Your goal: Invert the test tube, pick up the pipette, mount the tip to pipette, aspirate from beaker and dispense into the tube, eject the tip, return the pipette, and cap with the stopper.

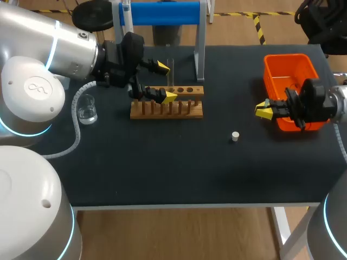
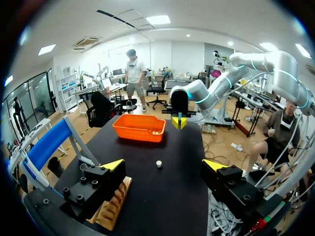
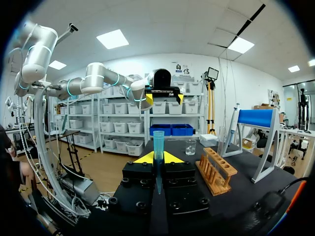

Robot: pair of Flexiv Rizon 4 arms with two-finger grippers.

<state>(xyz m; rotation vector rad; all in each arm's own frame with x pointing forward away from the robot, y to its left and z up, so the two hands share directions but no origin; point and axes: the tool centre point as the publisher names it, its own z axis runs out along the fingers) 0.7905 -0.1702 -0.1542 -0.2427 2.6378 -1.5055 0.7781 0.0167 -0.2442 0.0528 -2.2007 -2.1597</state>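
A wooden tube rack [image 1: 167,106] stands at the back middle of the table, with a clear test tube [image 1: 169,73] upright at its far side. My left gripper [image 1: 164,82] hangs open over the rack's left end, nothing between its fingers. In the left wrist view this gripper [image 2: 162,169] has the rack [image 2: 115,206] under one finger and the white stopper [image 2: 159,164] on the table ahead. My right gripper [image 1: 263,110] hovers beside the orange bin and is shut on a blue pipette tip [image 3: 158,142]. The pipette [image 1: 126,8] hangs on the blue stand. The beaker [image 1: 87,108] sits at the left.
The orange bin [image 1: 290,81] stands at the back right, just behind my right gripper. The blue pipette stand [image 1: 162,13] rises behind the rack. The stopper [image 1: 235,136] lies alone on the black mat between rack and bin.
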